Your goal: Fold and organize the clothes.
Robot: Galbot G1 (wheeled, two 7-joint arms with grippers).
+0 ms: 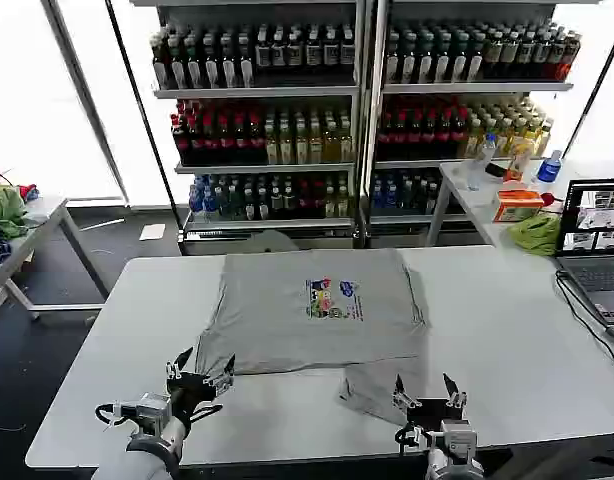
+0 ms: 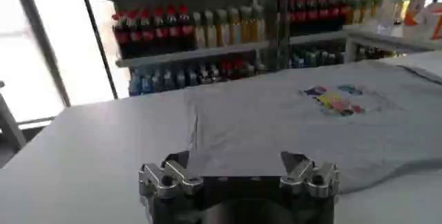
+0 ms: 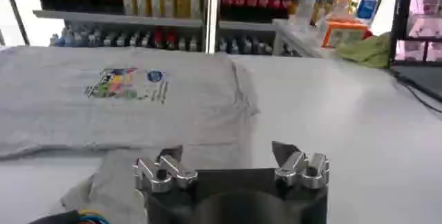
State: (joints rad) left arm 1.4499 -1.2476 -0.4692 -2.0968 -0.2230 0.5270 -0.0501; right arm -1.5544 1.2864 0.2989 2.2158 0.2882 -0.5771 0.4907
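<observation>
A grey short-sleeved shirt (image 1: 287, 315) with a small multicoloured chest print (image 1: 333, 299) lies spread on the white table (image 1: 507, 340). One grey flap (image 1: 382, 385) sticks out from its near right corner. My left gripper (image 1: 200, 371) hovers open just off the shirt's near left edge; the shirt (image 2: 290, 122) lies beyond that gripper (image 2: 235, 162) in the left wrist view. My right gripper (image 1: 426, 389) is open right beside the flap, its near part over the cloth. In the right wrist view the flap (image 3: 131, 177) lies under and beside this gripper (image 3: 226, 155), the print (image 3: 124, 84) farther off.
A laptop (image 1: 595, 245) with a black cable sits at the table's right edge. A side table behind holds a lime-green cloth bundle (image 1: 535, 233), an orange box (image 1: 517, 205) and bottles. Drink shelves (image 1: 357, 110) stand behind. Another table (image 1: 12, 240) with cloth is at far left.
</observation>
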